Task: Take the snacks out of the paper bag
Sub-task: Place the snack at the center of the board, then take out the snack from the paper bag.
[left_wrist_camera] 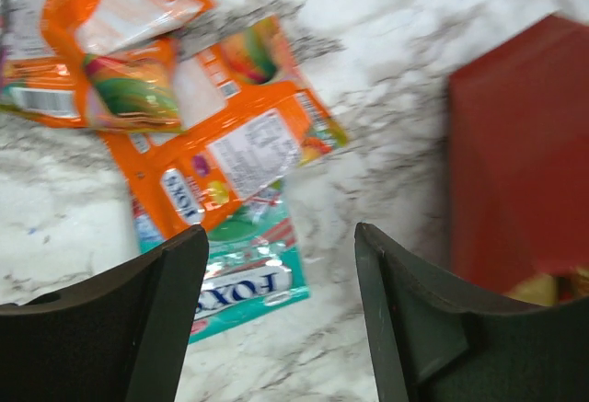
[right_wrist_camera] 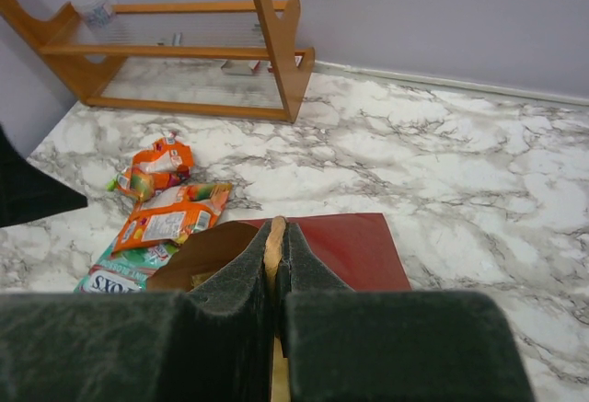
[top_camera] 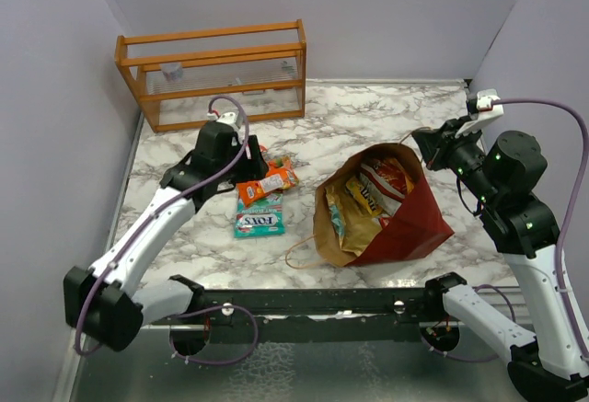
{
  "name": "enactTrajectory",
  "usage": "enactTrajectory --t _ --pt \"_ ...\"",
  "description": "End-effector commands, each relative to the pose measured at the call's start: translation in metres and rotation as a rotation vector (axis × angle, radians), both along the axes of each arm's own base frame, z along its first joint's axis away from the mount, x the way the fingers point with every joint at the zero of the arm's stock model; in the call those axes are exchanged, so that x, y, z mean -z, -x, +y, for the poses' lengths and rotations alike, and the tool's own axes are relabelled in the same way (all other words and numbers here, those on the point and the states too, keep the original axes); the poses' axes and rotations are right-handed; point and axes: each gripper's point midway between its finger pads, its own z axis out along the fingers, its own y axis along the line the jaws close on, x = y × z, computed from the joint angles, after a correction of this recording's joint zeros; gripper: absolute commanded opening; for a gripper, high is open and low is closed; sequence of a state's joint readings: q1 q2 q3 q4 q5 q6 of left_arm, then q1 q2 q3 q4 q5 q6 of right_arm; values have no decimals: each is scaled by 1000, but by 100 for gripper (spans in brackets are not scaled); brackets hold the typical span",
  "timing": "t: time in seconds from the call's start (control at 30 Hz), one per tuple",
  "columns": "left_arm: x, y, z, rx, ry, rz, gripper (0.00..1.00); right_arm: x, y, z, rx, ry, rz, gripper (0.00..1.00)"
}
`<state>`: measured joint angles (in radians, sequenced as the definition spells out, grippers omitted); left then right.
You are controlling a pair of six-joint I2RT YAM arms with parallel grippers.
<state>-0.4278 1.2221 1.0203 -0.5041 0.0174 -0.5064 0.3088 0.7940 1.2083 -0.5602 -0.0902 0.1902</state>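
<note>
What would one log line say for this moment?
right end effector: shut on paper bag handle | left end effector: open over packets outside bag | more snacks inside

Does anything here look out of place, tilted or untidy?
The paper bag lies tipped over, mouth gaping, its handle pinched by the right gripper. Beside it, two orange packets and a teal packet overlap in a loose heap. Nothing looks torn.

An orange wooden rack (top_camera: 212,71) stands at the far left corner of the white, grey-veined marble surface (top_camera: 368,117), close to the pale lilac back wall (top_camera: 368,16). A small greyish object (top_camera: 171,71) sits on its upper shelf. Other small items lower inside are too blurred to identify.
</note>
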Motion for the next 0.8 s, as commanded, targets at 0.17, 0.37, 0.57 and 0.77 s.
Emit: enactTrajectory --t 0.17,0.37,0.57,0.77 --pt "-73 57 -80 201 350 -138 69 -43 6 6 -41 -49 -151 2" --pt "-100 103 -157 428 442 -273 70 -43 15 13 -97 -52 -143 2" --pt "-106 125 -210 468 428 -332 61 -51 22 13 -104 -75 -160 2" --pt "-77 106 -228 324 369 -289 53 -54 23 16 -124 -85 -159 2"
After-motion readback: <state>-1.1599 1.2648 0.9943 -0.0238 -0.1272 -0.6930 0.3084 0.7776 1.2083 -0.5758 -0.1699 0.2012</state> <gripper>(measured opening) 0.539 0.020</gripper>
